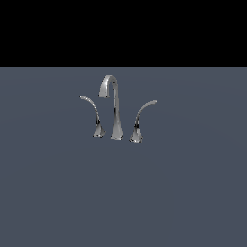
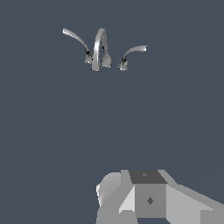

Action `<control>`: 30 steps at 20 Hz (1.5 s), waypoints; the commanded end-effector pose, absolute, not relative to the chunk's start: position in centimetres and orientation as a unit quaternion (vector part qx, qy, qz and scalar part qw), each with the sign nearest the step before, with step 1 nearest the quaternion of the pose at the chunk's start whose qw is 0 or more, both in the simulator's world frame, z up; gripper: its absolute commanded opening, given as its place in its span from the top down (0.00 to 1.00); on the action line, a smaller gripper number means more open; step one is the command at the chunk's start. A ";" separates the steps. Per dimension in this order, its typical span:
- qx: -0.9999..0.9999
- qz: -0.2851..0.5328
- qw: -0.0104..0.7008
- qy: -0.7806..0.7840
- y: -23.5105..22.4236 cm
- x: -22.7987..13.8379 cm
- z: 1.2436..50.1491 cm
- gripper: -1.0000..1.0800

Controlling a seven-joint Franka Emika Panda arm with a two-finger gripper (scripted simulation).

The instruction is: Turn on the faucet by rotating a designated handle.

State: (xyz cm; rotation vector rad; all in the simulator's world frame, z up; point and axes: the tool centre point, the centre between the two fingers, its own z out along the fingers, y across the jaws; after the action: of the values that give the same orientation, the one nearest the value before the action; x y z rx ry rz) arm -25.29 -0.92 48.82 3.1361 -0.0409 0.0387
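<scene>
Exterior view: faucet [image 1: 115,108] sits just above centre, the handle [image 1: 141,120] at 3 o'clock of its spout, my gripper [image 2: 148,199] well apart, grip state can't tell, so I'm pre-approach; next I must reach the lever tip.

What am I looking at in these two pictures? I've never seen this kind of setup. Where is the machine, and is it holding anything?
Both pictures are simulator renders, not real photos. The exterior view comes from a camera off the robot arm. It shows a small chrome faucet on a flat grey surface: a tall curved spout in the middle and a slim lever on each side. The handle to be turned is the lever on the exterior view's right. The arm itself does not appear there. The wrist view comes from a camera on the arm's wrist. The pale blocky shape at its edge is part of the arm's hand, far from the faucet. Its fingers are not visible, so I cannot tell whether it is open; nothing appears to be held.
</scene>
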 end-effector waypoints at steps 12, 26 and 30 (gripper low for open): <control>0.999 0.012 0.002 -0.050 -0.1 -24.0 47.5 1.00; 0.980 0.010 0.001 -0.196 2.4 -18.2 42.1 1.00; 0.969 0.009 0.000 -0.245 2.8 -16.1 40.3 1.00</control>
State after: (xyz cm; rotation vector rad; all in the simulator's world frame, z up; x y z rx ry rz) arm -16.90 2.62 40.97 3.0592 -0.7104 0.0290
